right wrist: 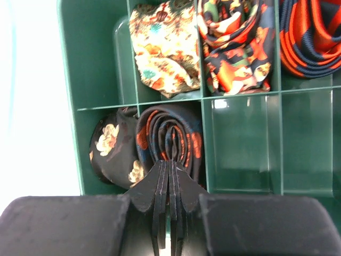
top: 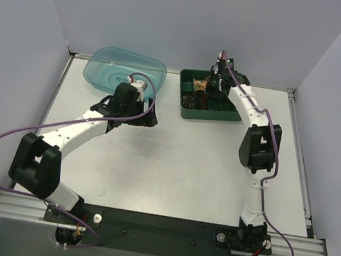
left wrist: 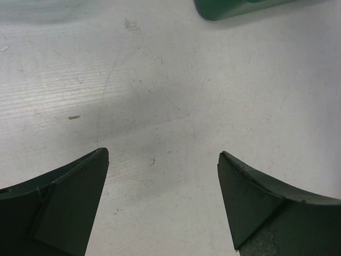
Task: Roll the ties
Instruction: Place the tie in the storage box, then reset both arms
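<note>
Right fingers (right wrist: 169,186) closed; rolled tie (right wrist: 170,136) spiral-face up.

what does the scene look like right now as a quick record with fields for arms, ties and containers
left end effector: open, over the table, holding nothing
right end effector: shut, tips at the rolled tie; grip unclear
rolled tie: dark with orange, coiled, in the tray, beside a floral tie
far row: cream tie, orange tie, striped tie, one per compartment
tray: green, divided, far right of centre
tub: blue, left of the tray
</note>
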{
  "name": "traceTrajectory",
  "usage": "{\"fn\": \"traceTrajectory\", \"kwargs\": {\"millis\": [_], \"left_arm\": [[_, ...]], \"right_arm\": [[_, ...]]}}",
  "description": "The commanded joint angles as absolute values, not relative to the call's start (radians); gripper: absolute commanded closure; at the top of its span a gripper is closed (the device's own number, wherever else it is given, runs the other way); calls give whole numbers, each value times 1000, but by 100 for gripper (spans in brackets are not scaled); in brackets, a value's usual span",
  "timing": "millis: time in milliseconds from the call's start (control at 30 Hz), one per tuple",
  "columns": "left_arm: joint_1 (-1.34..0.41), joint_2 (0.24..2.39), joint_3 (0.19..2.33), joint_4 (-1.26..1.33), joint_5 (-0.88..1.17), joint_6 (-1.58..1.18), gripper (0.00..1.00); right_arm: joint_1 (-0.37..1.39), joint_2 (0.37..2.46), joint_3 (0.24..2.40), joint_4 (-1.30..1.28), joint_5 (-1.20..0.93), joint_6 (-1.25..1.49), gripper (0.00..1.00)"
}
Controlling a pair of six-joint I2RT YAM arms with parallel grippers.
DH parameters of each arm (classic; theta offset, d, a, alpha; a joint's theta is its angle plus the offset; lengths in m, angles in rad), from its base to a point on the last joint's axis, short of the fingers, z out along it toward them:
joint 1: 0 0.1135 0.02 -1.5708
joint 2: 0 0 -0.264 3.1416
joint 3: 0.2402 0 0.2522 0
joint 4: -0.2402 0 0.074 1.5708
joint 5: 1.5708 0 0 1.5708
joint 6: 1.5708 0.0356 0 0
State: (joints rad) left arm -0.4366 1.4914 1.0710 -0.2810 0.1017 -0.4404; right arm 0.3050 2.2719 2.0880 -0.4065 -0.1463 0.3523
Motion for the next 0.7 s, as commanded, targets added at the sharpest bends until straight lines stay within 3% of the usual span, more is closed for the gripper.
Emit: {"fn": "traceTrajectory", "kwargs": {"millis": [0,400,667], "left_arm": [[-430,1502,1075,-264,95,-433,7],[-430,1505,1074,-270,94,-433,7],[-430,1499,1081,-264,91,-426,7]], "right_arm": [[290,2290,2080,-382,-184,373,100],[285,2394,2082,-396,-186,383,100],[278,2346,2100,-397,-227,374,100]]}}
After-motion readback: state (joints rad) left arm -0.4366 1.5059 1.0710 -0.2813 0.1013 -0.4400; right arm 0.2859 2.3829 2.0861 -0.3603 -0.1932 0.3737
